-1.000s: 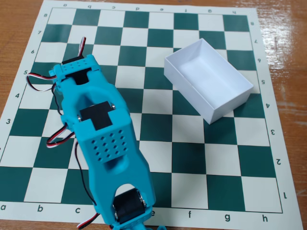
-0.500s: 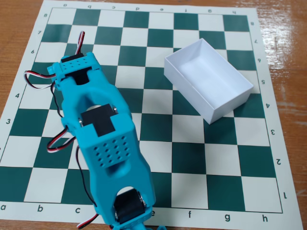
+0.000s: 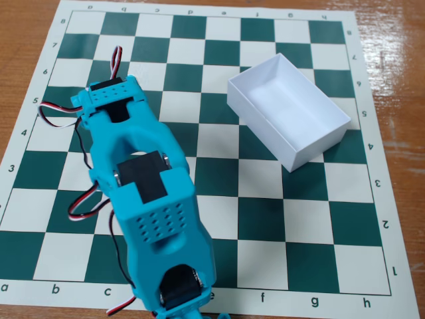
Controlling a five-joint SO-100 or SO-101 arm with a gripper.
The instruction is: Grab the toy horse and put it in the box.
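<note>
Fixed view: turquoise arm [image 3: 149, 199] stretches over chessboard [image 3: 219, 219] beside the box [image 3: 287, 116]; hand's grip state cannot be told.

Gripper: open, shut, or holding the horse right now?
Gripper: cannot be told; the arm hides the fingertips in the fixed view. No horse is visible, and the box looks empty.

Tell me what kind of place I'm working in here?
Probably a hobby or lab tabletop: a printed chessboard mat lies on a wooden table, with a turquoise 3D-printed-looking arm and an open white box on it.
</note>
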